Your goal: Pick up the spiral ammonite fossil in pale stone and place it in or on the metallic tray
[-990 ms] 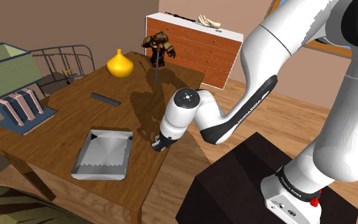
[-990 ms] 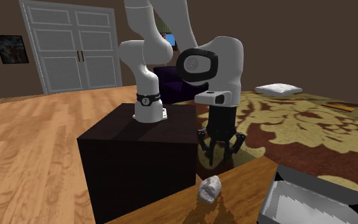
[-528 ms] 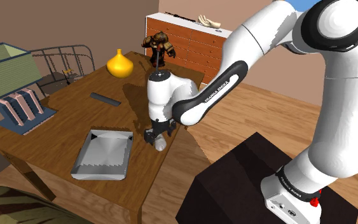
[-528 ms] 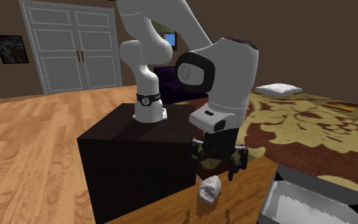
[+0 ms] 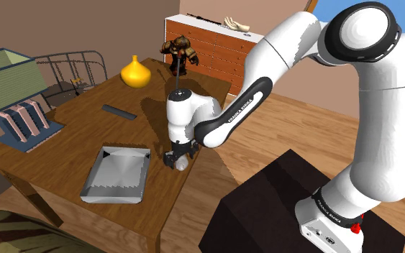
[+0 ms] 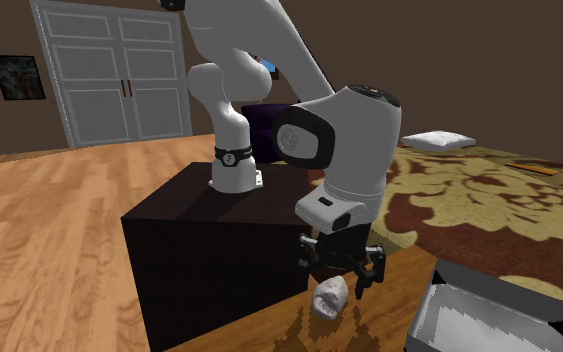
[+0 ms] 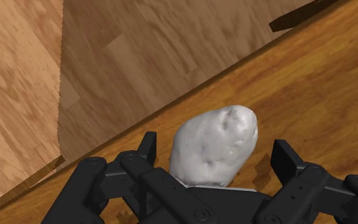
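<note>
Gripper [image 6: 337, 274] dropped lower; fingers were spread wide, straddling pale fossil [image 7: 215, 145], gripping nothing. Arm [image 5: 226, 118] read "FRANKA EMIKA".

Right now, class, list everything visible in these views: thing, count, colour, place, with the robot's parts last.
table: one, brown wood
ammonite fossil: one, pale grey, near the table's edge
tray: one, grey metallic, on the table beside the fossil
vase: one, yellow, table's far end
figurine: one, dark brown, table's far end
flat bar: one, dark grey, mid-table
dresser: one, orange-brown with white top, behind the table
double doors: one pair, grey, back wall
pillow: one, white, on the rug
stand: one, dark box
arm: one, white, on the stand
gripper: one, black, open around the fossil
</note>
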Controlling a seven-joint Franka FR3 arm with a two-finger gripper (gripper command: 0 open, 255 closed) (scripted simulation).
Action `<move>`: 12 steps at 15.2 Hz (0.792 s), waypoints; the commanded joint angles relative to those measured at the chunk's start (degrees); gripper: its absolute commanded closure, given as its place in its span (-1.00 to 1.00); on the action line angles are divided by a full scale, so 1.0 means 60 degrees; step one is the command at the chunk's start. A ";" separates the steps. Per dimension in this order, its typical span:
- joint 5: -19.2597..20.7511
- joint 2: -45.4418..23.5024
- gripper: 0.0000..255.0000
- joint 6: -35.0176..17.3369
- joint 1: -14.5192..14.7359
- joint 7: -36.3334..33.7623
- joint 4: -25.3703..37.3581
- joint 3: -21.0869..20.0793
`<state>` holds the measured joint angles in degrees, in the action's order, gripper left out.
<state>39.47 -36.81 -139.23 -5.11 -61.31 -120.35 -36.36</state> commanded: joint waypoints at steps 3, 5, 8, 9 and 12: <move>0.0016 -0.0014 -1.00 -0.0014 0.0009 -0.0010 0.0001 0.0013; 0.0014 -0.0013 -1.00 -0.0013 0.0008 -0.0009 0.0001 0.0012; 0.0015 -0.0014 1.00 -0.0013 0.0008 -0.0008 0.0002 0.0013; 0.0015 -0.0014 1.00 -0.0013 0.0008 -0.0008 0.0002 0.0013; 0.0014 -0.0014 1.00 -0.0012 0.0008 -0.0008 0.0004 0.0013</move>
<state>39.55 -36.88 -139.31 -5.06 -61.36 -120.33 -36.30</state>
